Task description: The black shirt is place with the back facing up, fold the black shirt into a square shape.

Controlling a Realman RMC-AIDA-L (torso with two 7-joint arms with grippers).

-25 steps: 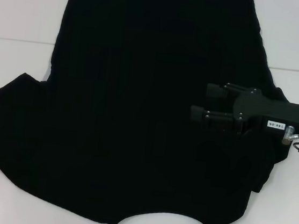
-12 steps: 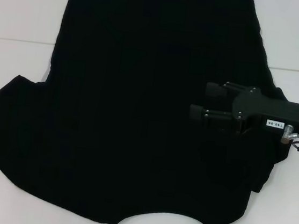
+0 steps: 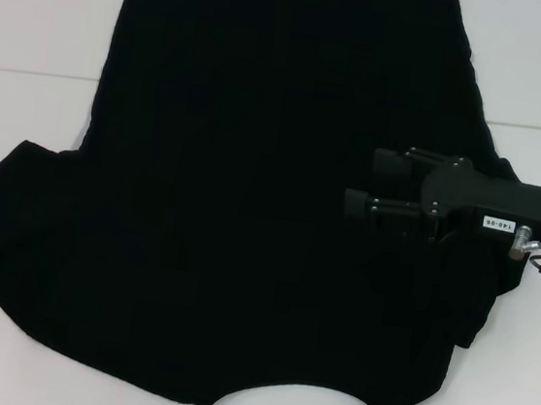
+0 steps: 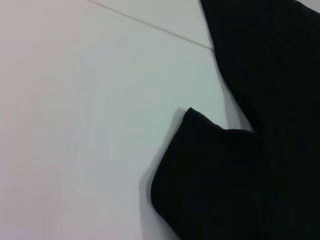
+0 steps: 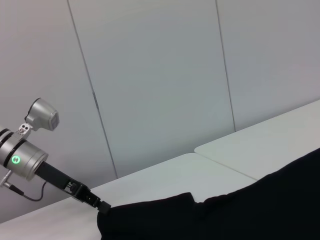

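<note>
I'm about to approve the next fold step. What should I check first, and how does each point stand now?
1. Black shirt lying flat on the white table: ok.
2. Right gripper over the shirt's right side: ok.
3. Right gripper holding cloth: cannot tell.
4. Left gripper at the shirt's edge, seen in the right wrist view: ok.
5. Left sleeve spread out, unfolded: ok.

Flat white smooth-surfaced table (image 3: 46,30) across the whole work area. One thin straight seam line (image 3: 31,74) in the tabletop, running crosswise on both sides of the head view; also visible in the left wrist view (image 4: 150,27). Pale grey panelled wall (image 5: 150,75) behind the table, divided by thin dark vertical joints (image 5: 92,95).
</note>
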